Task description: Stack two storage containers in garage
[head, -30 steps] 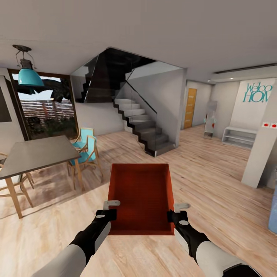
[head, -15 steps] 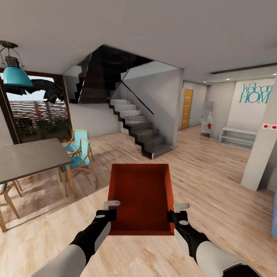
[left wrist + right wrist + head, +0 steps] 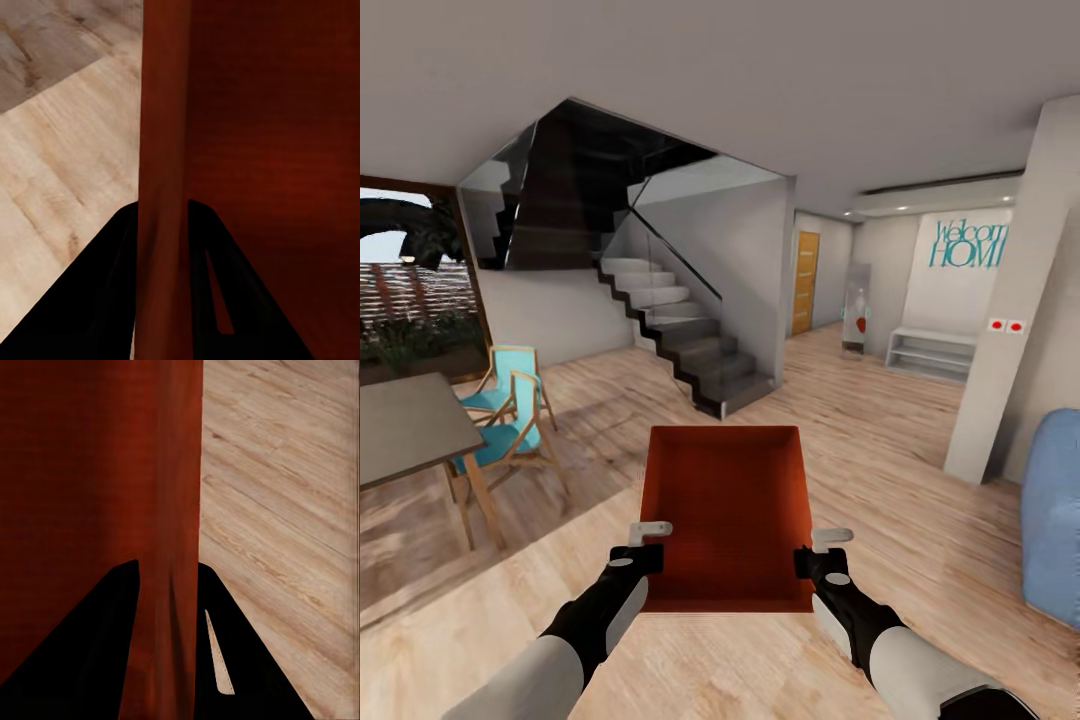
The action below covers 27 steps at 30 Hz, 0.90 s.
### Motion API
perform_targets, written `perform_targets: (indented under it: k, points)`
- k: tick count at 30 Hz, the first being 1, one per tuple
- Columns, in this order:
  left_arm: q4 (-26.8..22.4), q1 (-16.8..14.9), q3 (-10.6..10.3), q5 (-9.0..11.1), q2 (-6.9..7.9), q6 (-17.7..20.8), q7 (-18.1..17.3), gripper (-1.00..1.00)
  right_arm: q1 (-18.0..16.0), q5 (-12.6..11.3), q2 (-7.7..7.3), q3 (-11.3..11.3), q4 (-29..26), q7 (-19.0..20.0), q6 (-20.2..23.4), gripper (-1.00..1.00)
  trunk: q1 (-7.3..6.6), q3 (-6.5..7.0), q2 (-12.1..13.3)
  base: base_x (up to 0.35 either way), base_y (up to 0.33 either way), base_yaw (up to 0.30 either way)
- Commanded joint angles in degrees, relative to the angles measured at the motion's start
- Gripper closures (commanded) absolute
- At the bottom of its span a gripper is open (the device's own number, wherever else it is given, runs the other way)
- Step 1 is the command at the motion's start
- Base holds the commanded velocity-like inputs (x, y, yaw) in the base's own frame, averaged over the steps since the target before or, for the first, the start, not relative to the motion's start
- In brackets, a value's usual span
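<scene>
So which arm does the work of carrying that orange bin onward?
Neither alone: left gripper clamps the storage container's left wall, right gripper its right wall, so both likely carry it together.

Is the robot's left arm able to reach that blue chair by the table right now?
Probably not. The left gripper is clamped on the orange bin, which both arms carry, and the blue chair stands well off across the wood floor.

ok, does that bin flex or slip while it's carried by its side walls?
Probably stiff: the bin hangs level between the left gripper and right gripper, its walls straight. Likely light, being empty. Slip seems the main risk, since each thin smooth wall is only pinched between two fingers.
</scene>
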Motion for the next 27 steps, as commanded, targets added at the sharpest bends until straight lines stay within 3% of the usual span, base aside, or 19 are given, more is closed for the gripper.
perform_targets:
  k: [1,27]
  points:
    - [-1.3,0.0,0.7,2.3,0.01,-2.0,1.1,1.0,0.0,-0.8,1.15,-1.1,0.2,-0.1,-0.4,1.0,0.05,-0.1,-0.1,0.323,0.0,-0.264]
    - [-1.4,-0.1,0.7,2.3,0.01,-2.0,1.1,1.0,0.0,-0.8,1.15,-1.2,0.2,-0.1,-0.4,1.0,0.05,-0.1,-0.1,0.323,0.0,-0.267]
